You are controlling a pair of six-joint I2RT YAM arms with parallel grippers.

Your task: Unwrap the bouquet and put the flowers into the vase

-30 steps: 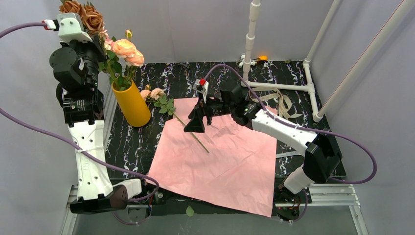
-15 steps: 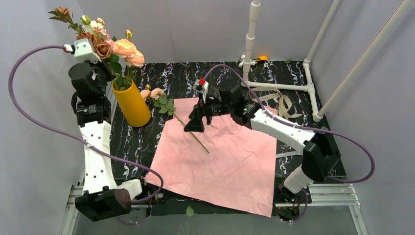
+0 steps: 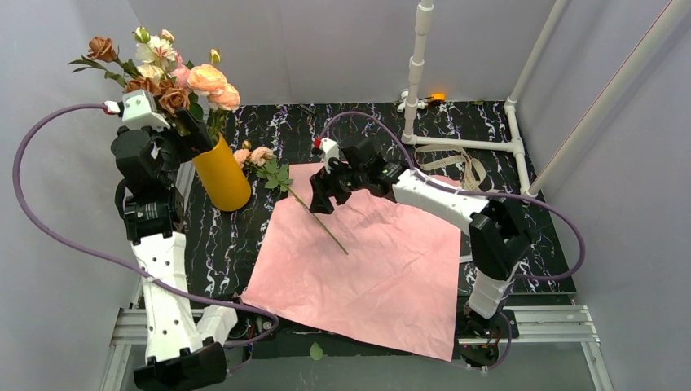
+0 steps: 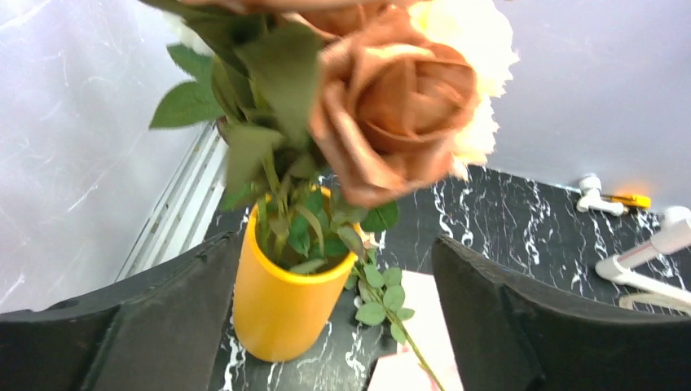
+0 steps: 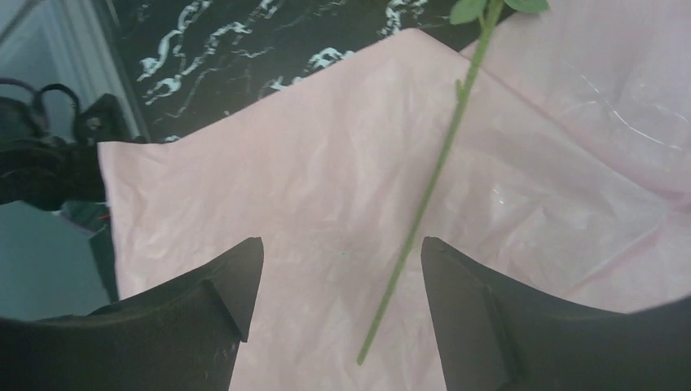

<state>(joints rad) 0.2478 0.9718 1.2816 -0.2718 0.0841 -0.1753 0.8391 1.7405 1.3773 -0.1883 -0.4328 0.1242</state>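
Mustard vase point(image 3: 222, 175) holds flowers point(image 3: 175, 69); left tool point(image 3: 195, 129), at vase's 11 o'clock, apart; right tool point(image 3: 320, 195) apart above lone stem point(image 3: 323, 228) on pink paper point(image 3: 367, 269).

I work in a lab test cell, not a home — plain grey walls point(image 3: 342, 41) close around my black marbled table point(image 3: 489, 122), white pipes point(image 3: 420, 65) stand at the table's far edge, and aluminium rails point(image 3: 546, 324) run along its near edge.

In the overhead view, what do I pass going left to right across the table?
Yellow vase → loose rose's bloom → right end effector → upright white pipe → beige ribbon
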